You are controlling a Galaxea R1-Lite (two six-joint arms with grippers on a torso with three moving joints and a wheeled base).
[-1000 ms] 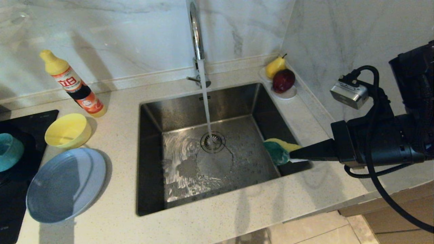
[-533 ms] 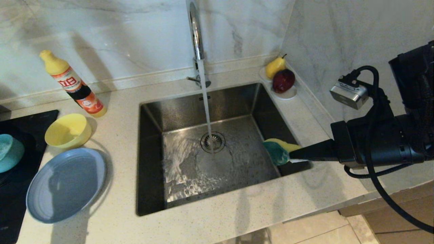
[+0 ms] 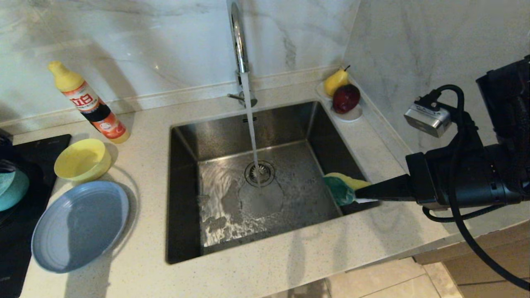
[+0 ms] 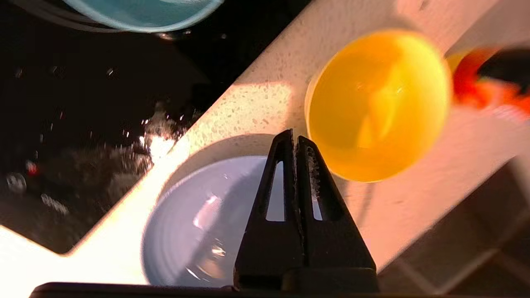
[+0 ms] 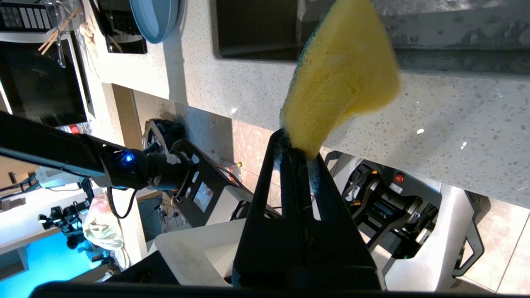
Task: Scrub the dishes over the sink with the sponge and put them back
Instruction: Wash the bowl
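Sink [image 3: 186, 136], centre of the head view: tap running, basin holds no dish. Plate [image 3: 78, 225], lower left, lies flat on the counter; the yellow bowl [image 3: 83, 159] sits just above it, and the teal bowl [image 3: 10, 188] is back at the left edge. Your left gripper [image 4: 295, 142] has just snapped shut on nothing above plate and yellow bowl, so one dish looks returned. Your right gripper [image 3: 360, 194] stays clamped on the sponge [image 3: 343, 188] at the sink's right rim.
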